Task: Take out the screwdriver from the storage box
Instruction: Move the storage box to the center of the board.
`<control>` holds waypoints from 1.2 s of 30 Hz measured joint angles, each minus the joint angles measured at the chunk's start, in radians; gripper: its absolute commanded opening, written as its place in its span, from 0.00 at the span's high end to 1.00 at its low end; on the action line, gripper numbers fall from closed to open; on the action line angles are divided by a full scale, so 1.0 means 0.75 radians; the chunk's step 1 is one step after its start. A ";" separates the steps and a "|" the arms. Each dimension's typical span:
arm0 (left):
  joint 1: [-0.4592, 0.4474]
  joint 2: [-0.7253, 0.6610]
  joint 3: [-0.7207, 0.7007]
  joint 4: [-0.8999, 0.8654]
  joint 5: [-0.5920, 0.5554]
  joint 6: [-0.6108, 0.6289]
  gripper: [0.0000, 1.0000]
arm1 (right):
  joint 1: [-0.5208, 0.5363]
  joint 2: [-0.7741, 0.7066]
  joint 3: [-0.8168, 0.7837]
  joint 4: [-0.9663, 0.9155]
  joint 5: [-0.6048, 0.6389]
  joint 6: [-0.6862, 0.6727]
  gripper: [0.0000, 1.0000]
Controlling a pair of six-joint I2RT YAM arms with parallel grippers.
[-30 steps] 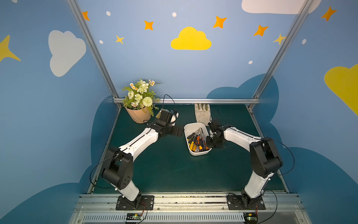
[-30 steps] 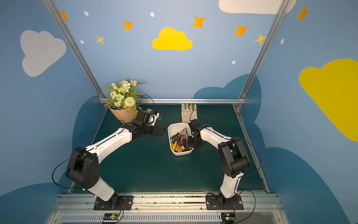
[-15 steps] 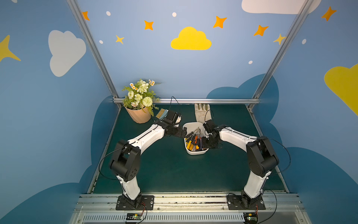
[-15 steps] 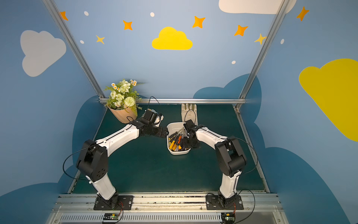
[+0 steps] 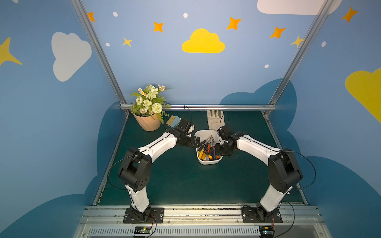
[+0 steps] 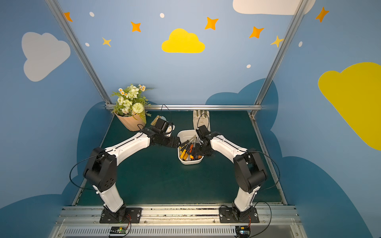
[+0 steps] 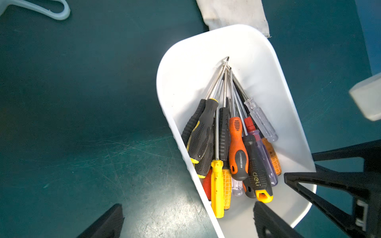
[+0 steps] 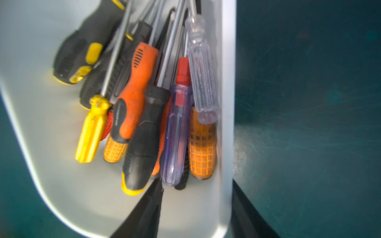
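A: Top views first, quick. Where's the stuff?

B: White rounded plastic storage box [image 5: 208,162] sits mid-mat on the dark green table [image 5: 185,181], same in both top views. A bundle of screwdrivers [image 5: 207,151] w/ yellow, orange & black handles lies inside it, handles toward the robot. Peach flower pot [image 5: 146,123] is in the back left corner. Pale work glove [image 5: 214,120] lies just behind the box.

A: Claws?

B: L claw [image 5: 199,143] is at the box's left rim, R claw [image 5: 218,151] at its right rim. Too small there to read the jaws.

A: Left wrist cam?

B: L claw is spread wide & empty. One finger [image 7: 111,222] is over bare mat, the other over the box floor, box wall between them. Shafts fan toward the box's far end. A black-yellow handle [image 7: 257,177] lies on top, next to an orange-black one [image 7: 237,148].

A: Right wrist cam?

B: R claw is partly parted, holding nothing. One finger [image 8: 148,210] is inside the box by the handle ends, the other outside, wall between them. A clear-handled driver [image 8: 203,68] lies against that wall. Pic's a bit blurred.
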 measured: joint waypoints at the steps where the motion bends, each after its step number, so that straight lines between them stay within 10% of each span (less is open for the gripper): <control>1: 0.000 0.007 0.000 0.003 0.009 -0.005 0.01 | 0.000 -0.016 0.000 -0.003 0.007 -0.008 0.47; 36: 0.000 0.144 -0.001 0.046 0.091 -0.098 0.40 | 0.167 0.064 0.222 -0.198 0.060 -0.124 0.48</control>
